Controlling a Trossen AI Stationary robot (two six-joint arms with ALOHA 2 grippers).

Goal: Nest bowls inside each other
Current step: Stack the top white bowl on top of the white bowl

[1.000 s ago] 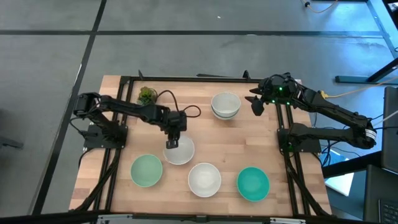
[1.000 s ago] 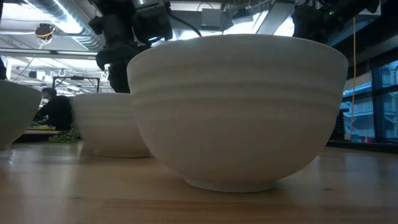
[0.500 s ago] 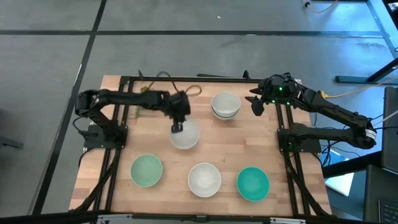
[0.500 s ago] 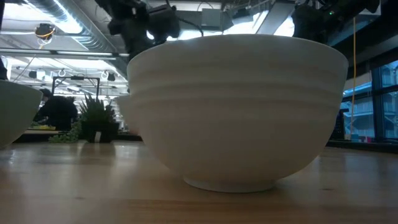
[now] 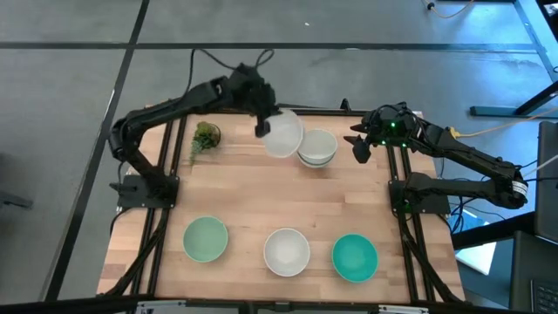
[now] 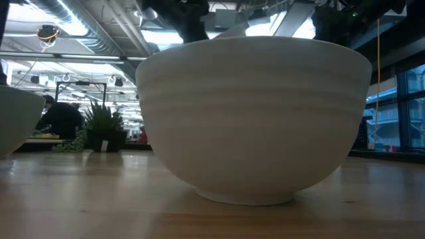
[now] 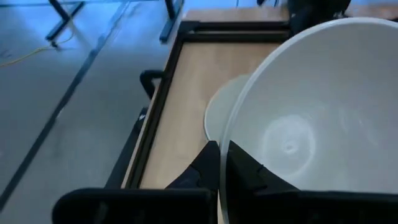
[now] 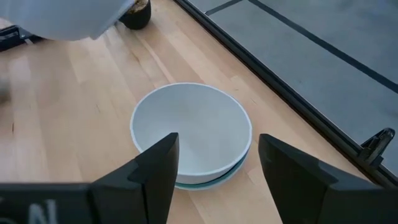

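Jaws of left gripper point(image 5: 261, 128) clenched on white bowl point(image 5: 283, 135) rim; right gripper point(image 5: 359, 145) released. Wooden table point(image 5: 261, 192), grey floor point(image 5: 70, 78).

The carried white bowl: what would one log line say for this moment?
left gripper: shut on white bowl, aloft beside stack | right gripper: open, waiting

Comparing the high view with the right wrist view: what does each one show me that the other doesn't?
Only the high view shows the left gripper clamped on the rim of the carried white bowl, plus the mint bowl, front white bowl and teal bowl. Only the right wrist view shows the stack is a white bowl nested on a teal-edged one. Both show the stack, raised bowl and plant.
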